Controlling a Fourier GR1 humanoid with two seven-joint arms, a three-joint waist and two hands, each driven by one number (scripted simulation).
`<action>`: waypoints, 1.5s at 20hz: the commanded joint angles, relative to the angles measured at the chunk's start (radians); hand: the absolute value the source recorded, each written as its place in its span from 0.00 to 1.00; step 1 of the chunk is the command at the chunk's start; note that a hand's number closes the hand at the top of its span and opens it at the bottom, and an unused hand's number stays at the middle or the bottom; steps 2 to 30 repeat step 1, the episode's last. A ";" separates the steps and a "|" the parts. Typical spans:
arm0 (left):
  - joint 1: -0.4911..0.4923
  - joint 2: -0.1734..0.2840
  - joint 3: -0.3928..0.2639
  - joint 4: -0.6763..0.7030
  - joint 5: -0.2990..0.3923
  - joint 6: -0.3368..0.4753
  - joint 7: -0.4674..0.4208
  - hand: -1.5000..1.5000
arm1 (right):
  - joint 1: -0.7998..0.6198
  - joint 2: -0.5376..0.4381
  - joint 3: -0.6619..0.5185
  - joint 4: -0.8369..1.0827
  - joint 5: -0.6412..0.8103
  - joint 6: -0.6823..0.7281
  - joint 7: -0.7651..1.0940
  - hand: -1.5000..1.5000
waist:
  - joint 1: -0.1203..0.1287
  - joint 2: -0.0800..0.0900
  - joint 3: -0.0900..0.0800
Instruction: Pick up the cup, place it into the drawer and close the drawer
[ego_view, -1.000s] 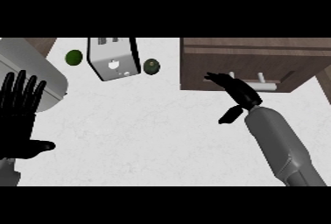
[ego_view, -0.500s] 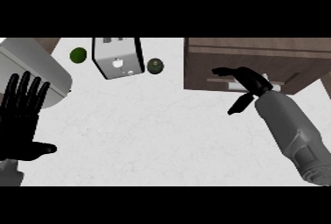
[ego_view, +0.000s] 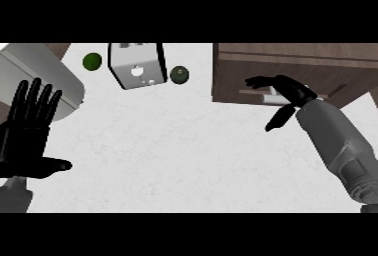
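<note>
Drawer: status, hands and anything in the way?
Right hand at drawer front, fingers curled by its handle. Left hand open, resting at left edge. Cup not visible. Nothing blocking the drawer.

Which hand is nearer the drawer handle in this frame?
Right. The right hand is at the drawer handle on the brown drawer front; the left hand rests open at the view's far left edge.

drawer (ego_view: 295, 70) cut by top edge, its handle (ego_view: 269, 98) partly hidden behind right hand (ego_view: 291, 90)
</note>
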 joint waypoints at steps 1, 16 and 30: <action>-0.020 0.001 0.008 0.036 -0.012 -0.009 -0.004 0.00 | -0.060 -0.064 -0.026 0.040 0.003 -0.059 0.071 0.00 | 0.013 0.031 0.008; -0.020 0.001 0.008 0.036 -0.012 -0.009 -0.004 0.00 | -0.060 -0.064 -0.026 0.040 0.003 -0.059 0.071 0.00 | 0.013 0.031 0.008; -0.020 0.001 0.008 0.036 -0.012 -0.009 -0.004 0.00 | -0.060 -0.064 -0.026 0.040 0.003 -0.059 0.071 0.00 | 0.013 0.031 0.008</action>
